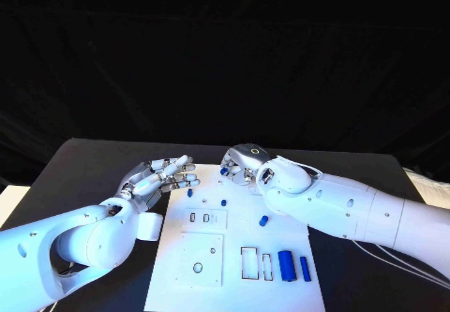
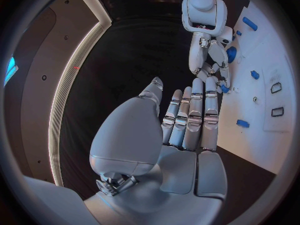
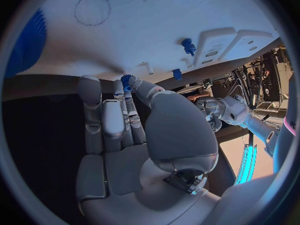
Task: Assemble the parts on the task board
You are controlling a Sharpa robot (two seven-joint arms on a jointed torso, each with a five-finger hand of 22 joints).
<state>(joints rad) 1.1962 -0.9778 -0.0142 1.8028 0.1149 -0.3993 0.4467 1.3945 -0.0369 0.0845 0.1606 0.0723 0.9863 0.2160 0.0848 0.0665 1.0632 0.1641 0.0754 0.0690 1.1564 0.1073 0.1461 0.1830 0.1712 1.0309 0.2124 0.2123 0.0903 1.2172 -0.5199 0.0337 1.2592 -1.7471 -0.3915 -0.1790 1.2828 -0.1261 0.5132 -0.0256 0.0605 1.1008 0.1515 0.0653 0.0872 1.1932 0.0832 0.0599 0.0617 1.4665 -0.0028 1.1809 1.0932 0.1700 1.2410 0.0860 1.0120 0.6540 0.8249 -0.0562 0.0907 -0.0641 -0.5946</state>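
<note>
Over the far end of the flat white task board (image 1: 235, 260), my right hand (image 1: 246, 166) curls its silver fingers down and pinches a small blue ridged part (image 3: 128, 80) between thumb and fingertip, just above the board's smooth surface. My left hand (image 1: 157, 175) hovers at the board's far left edge with its fingers straight, laid side by side and holding nothing, the thumb standing apart. The board lies on the matte black bench (image 1: 84, 169) and is cut with rectangular slots and an oval hole. Two blue cylinders (image 1: 287, 265), one thick and one slim, lie side by side at its near right end, beside the narrow slots. A short rounded blue part (image 1: 263, 220) lies near my right forearm, and small blue pegs (image 1: 189, 192) stand in the board between my two hands.
</note>
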